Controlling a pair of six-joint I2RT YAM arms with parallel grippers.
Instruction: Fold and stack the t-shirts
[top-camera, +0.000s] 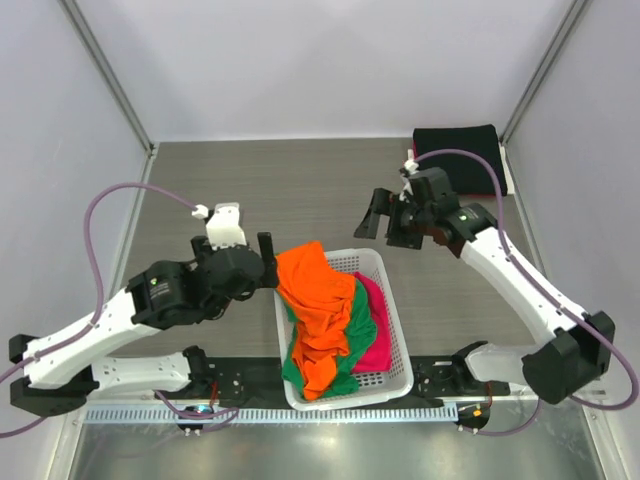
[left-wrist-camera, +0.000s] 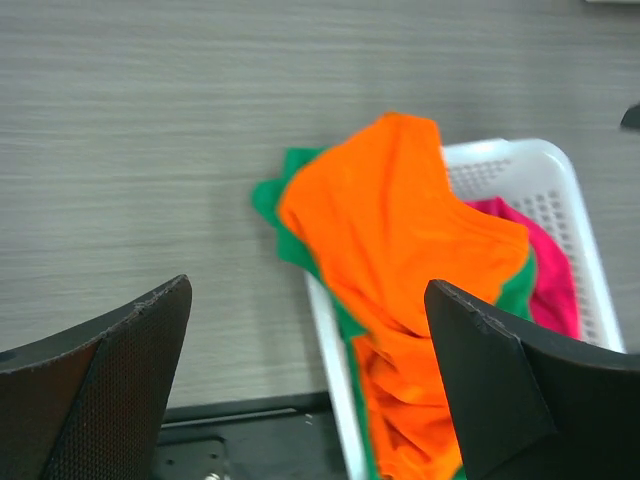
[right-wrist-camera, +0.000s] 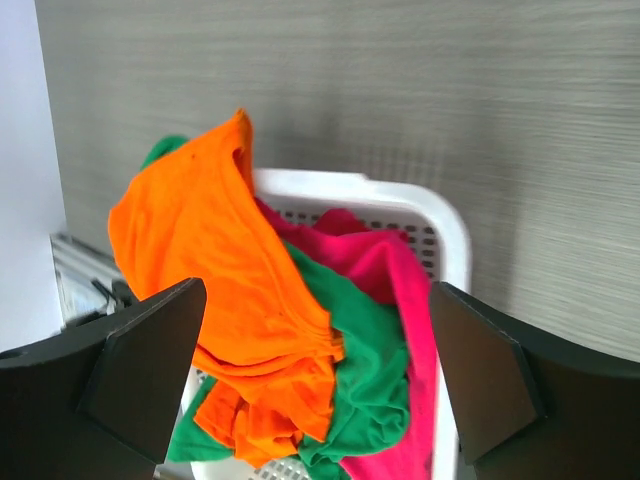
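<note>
- Top view: the orange shirt (top-camera: 315, 310) lies heaped on top in the basket (top-camera: 350, 263) and spills over its left rim. The green shirt (top-camera: 358, 335) and pink shirt (top-camera: 378, 330) sit under it and to its right. The black shirt (top-camera: 457, 147) lies folded on the table (top-camera: 250, 180), well beyond the basket's far right corner. The left tool (top-camera: 268, 250) hangs just off the basket's far left corner and the right tool (top-camera: 388, 222) off its far right; both are spread and empty. We judge that two arms closing on one basket could knock each other.
- Left wrist view: the left tool (left-wrist-camera: 308, 285) is spread wide, grasping nothing. Ahead of it the orange shirt (left-wrist-camera: 400, 220) drapes over the basket (left-wrist-camera: 530, 180) rim, with the green shirt (left-wrist-camera: 270, 200) poking out beneath. A deep pinch there could take both cloths, or catch the rim and drag the basket, which looks light.
- Right wrist view: the right tool (right-wrist-camera: 318, 288) is likewise released. The orange shirt (right-wrist-camera: 200, 240) lies straight on the green shirt (right-wrist-camera: 370, 350) and pink shirt (right-wrist-camera: 390, 270) inside the basket (right-wrist-camera: 400, 205). We think lifting by a bunched fold may haul the tangle out together.
</note>
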